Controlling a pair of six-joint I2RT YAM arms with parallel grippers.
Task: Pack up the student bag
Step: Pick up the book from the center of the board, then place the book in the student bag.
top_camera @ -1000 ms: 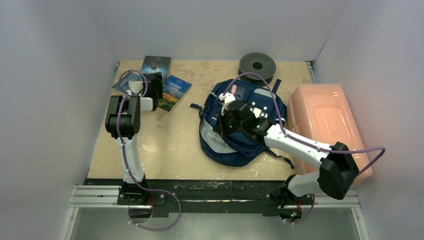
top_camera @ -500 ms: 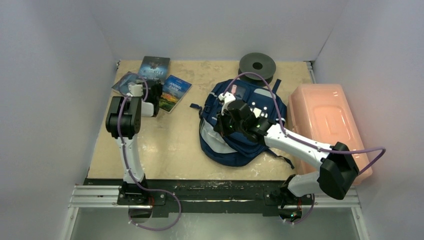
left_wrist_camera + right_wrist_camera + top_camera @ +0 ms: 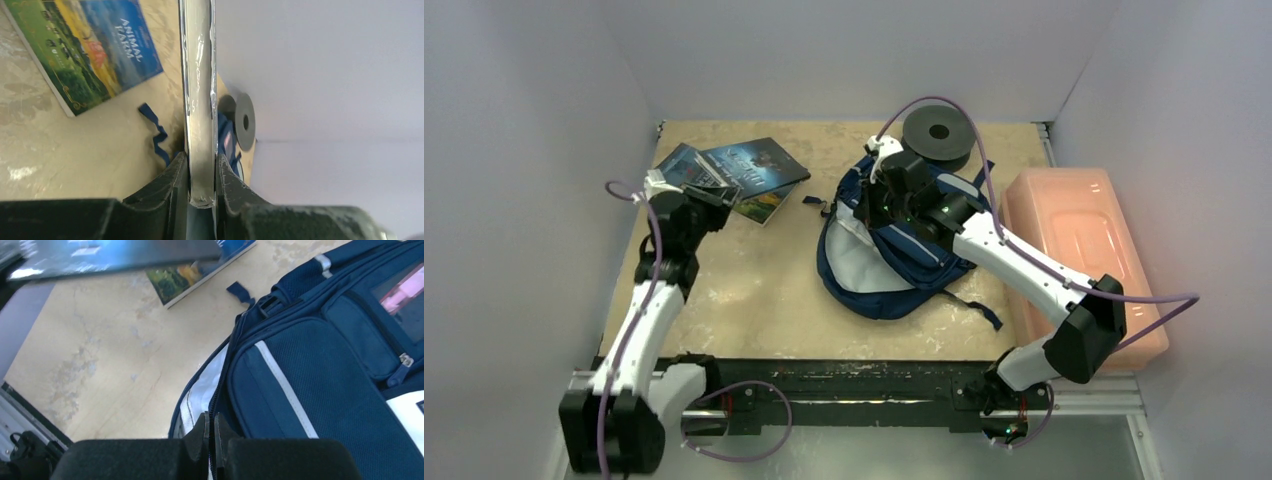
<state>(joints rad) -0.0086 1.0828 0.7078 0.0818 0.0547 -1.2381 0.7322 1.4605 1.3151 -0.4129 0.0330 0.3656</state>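
Note:
The student bag [image 3: 894, 285], navy with white trim, lies mid-table with its main mouth pulled open and pale lining showing. My right gripper [image 3: 871, 207] is shut on the zipper edge of the bag [image 3: 325, 390] and holds that flap up; in the right wrist view the right gripper [image 3: 211, 432] has the zipper tape pinched between its tips. My left gripper [image 3: 716, 188] is shut on a dark book [image 3: 752, 163], lifted off the table at the back left. In the left wrist view this dark book [image 3: 200, 100] stands edge-on between the closed fingers of the left gripper [image 3: 201, 175].
An "Animal Farm" book [image 3: 766, 205] lies flat under the lifted one, with another thin cover [image 3: 676, 162] at its left. A black spool [image 3: 937, 132] sits behind the bag. A pink translucent box [image 3: 1079, 240] fills the right edge. A blue strap [image 3: 157, 132] trails left of the bag.
My left gripper shut on the dark book and raised it. My right gripper pulled the bag's flap up and back, widening the mouth.

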